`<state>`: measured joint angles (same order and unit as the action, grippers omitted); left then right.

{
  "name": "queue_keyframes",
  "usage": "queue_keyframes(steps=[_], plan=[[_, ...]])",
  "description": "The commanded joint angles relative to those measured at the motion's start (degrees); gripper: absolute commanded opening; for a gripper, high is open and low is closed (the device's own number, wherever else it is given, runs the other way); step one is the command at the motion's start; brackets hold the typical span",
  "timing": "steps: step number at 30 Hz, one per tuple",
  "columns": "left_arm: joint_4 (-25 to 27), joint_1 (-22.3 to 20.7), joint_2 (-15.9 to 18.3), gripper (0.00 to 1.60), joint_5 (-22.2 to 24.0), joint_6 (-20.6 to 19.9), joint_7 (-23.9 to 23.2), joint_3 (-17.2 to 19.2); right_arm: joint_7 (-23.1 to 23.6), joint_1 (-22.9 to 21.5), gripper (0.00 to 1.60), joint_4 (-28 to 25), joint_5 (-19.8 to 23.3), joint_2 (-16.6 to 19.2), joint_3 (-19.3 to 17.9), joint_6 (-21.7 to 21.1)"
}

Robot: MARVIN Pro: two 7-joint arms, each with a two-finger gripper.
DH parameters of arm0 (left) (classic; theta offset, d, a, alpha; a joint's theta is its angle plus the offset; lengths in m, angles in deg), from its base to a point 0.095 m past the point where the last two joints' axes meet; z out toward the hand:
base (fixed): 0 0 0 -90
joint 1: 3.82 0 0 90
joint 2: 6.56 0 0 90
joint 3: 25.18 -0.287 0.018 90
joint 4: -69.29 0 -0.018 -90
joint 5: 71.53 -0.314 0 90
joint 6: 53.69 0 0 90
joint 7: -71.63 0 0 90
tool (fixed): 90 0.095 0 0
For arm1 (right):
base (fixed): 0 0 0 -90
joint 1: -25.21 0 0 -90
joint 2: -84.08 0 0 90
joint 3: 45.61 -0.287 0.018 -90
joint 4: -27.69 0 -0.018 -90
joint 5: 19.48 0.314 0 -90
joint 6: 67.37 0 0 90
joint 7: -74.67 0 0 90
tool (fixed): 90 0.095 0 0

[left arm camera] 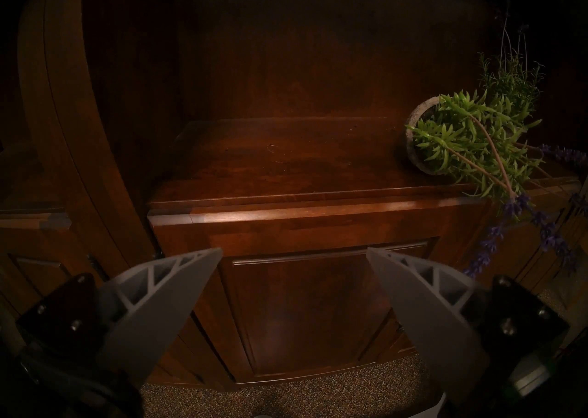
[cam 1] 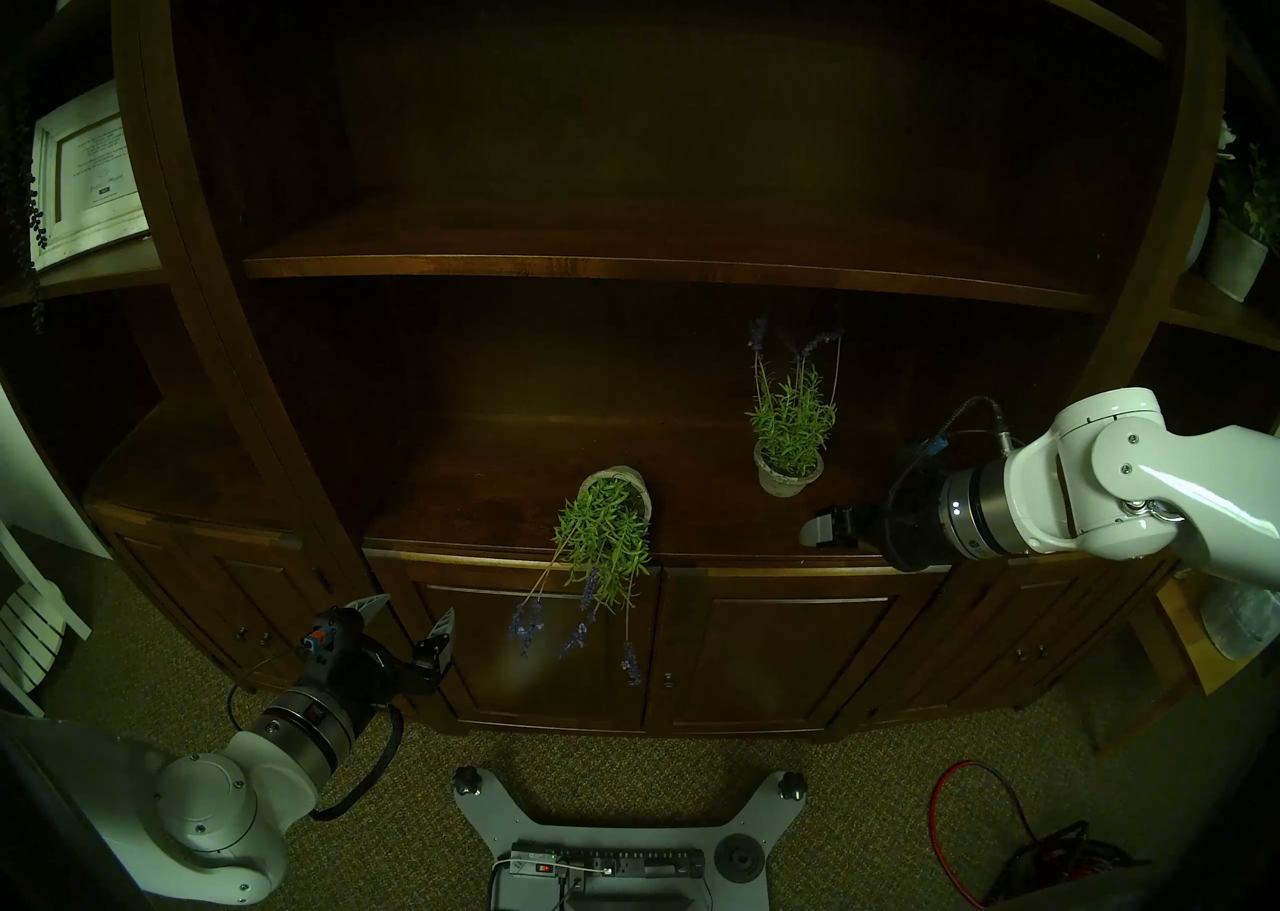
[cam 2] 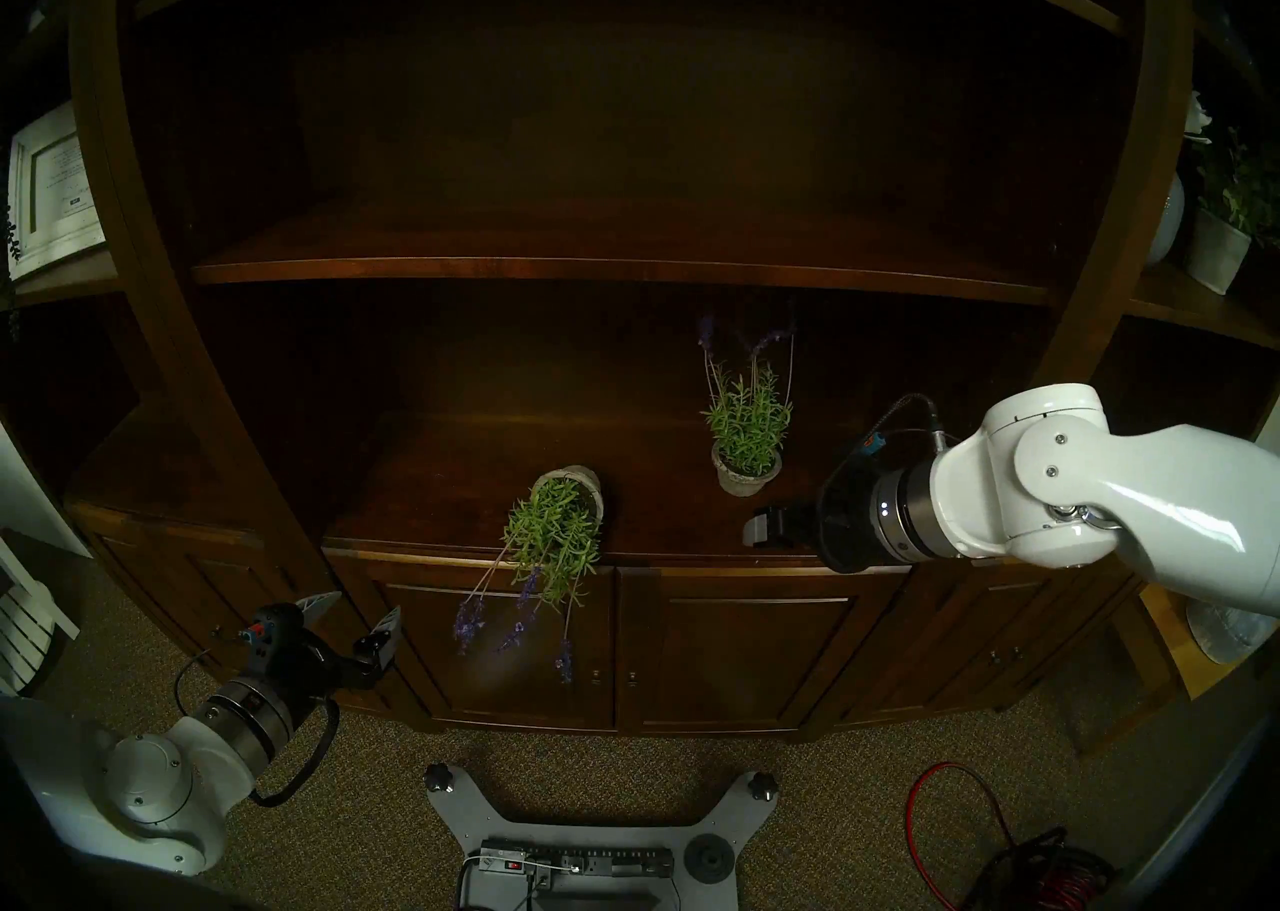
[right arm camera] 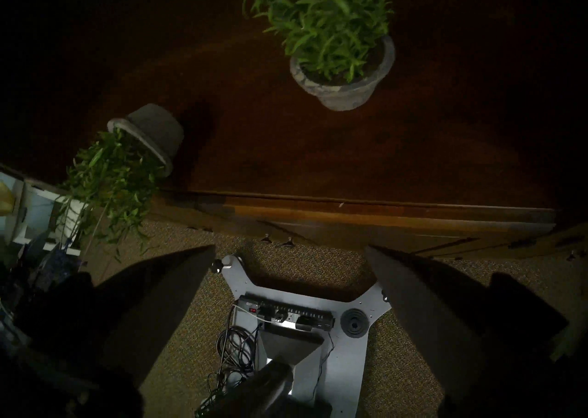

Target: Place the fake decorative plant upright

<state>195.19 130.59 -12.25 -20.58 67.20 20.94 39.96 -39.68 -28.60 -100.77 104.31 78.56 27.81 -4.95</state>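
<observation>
Lavender, that's the one to watch: the toppled plant (cam 1: 608,528) lies on its side near the front edge of the cabinet shelf (cam 1: 478,473), grey pot mouth turned toward the robot, greenery and purple flower stalks spilling over the lip and hanging in front of the doors below. It's nowhere near upright, so by my reading the whole job lies ahead: reach, grasp the pot, tip it up, set it down.

Just back and to the right, a second plant (cam 1: 789,445) stands upright on the same shelf, well apart from the fallen one.

Now the hands. Right gripper (right arm camera: 291,255) hovers beside that upright pot, fingers spread wide and holding nothing, apart from the fallen pot. Left gripper (cam 1: 412,611) waits low in front of the cabinet doors, jaws parted too, empty, with the dangling blooms close on its right.

Any writing? A framed print (cam 1: 86,175) sits on the far-left shelf, but its text is too small to read.
</observation>
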Motion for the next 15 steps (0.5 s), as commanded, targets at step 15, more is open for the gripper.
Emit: queue_keyframes(steps=[15], plan=[[0.4,-0.6,0.0,1.60,-0.1,0.2,0.0,0.5,7.8,-1.7,1.60,-1.6,-6.6,-0.2,1.0,-3.0]])
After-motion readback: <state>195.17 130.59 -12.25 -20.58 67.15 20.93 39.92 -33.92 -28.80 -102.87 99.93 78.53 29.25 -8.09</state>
